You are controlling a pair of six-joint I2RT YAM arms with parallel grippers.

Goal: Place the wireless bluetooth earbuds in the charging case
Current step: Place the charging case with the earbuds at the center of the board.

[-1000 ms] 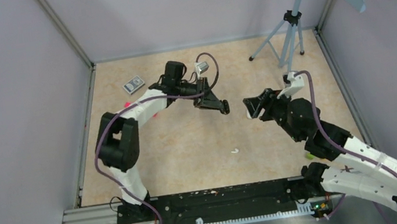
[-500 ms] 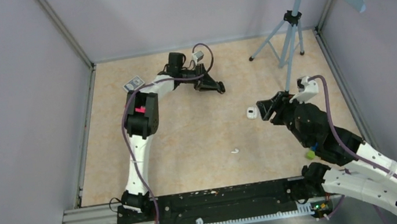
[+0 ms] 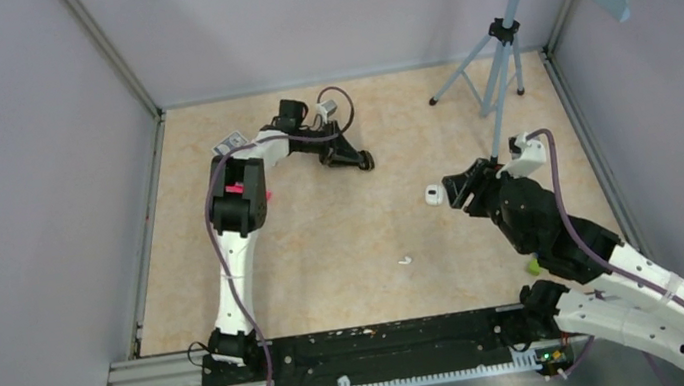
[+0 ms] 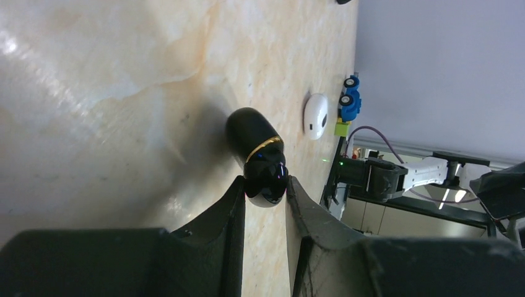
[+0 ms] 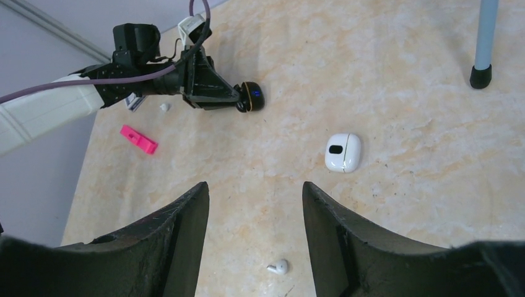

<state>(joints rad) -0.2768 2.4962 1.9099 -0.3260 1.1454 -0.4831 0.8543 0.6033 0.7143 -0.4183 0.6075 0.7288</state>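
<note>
My left gripper (image 4: 265, 180) is shut on the end of a black charging case (image 4: 255, 148) with a gold band, which lies on the table. In the top view the left gripper (image 3: 364, 161) is at the far middle. My right gripper (image 5: 254, 189) is open and empty, and in the top view (image 3: 453, 187) it sits just right of a white charging case (image 3: 432, 195). That white case (image 5: 342, 151) lies shut on the table. A white earbud (image 5: 278, 266) lies below my right jaws, also in the top view (image 3: 405, 260). The black case (image 5: 251, 97) shows a blue light.
A tripod (image 3: 498, 40) stands at the far right. A pink block (image 5: 138, 138) and a small white bit (image 5: 164, 107) lie by the left arm. A grey box (image 3: 230, 145) sits far left. A blue toy car on a green block (image 4: 348, 106) is beyond the white case.
My left arm has stretched out and its gripper moved forward and left, down to the table. My right gripper pulled back right, and the white case now lies in plain view at its tips.
</note>
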